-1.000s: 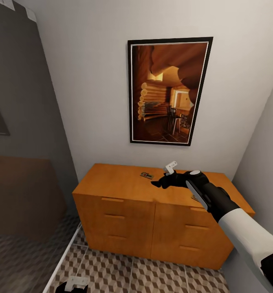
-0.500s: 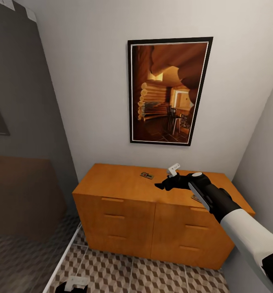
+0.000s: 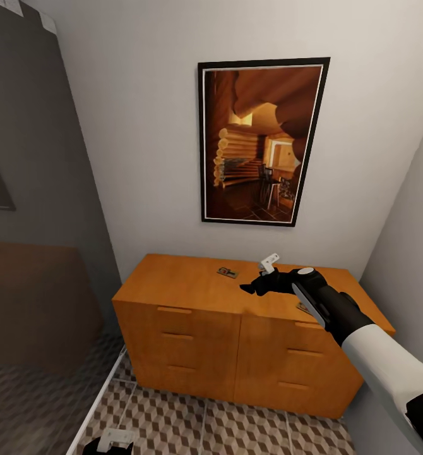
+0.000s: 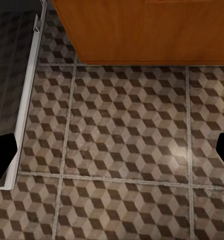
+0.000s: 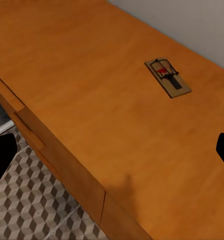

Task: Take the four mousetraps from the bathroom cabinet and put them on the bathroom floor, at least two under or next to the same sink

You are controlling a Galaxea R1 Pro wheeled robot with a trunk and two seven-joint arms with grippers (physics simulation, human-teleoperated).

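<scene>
1. Right claw (image 3: 252, 285) hangs over the cabinet (image 3: 192, 284) top, near its middle. In the right wrist view the two dark fingertips (image 5: 1, 155) sit at opposite frame edges, far apart, nothing between them: claw open and empty.
2. One mousetrap (image 3: 226, 272) lies flat on the cabinet top, toward the wall, just beyond the right claw and apart from it. Right wrist view gives it clearly (image 5: 167, 77): small brown board, dark wire, red spot.
3. A second small flat object (image 3: 302, 308) on the cabinet top is mostly hidden behind the right forearm; cannot tell what it is.
4. Left claw (image 3: 113, 440) is cut off by the lower frame edge in the head view, low over the floor (image 3: 237, 423) in front of the cabinet. Left wrist view shows its fingertips (image 4: 2, 156) spread wide over bare cube-pattern tiles (image 4: 122, 145): open, holding nothing.
5. Cabinet: orange-brown, drawer fronts, flat top, standing against a pale wall.
6. A framed picture (image 3: 262, 142) of a log interior hangs above the cabinet.
7. A glass panel (image 3: 41, 253) with a pale frame stands beside the cabinet; what lies behind it is dim, hard to read.
</scene>
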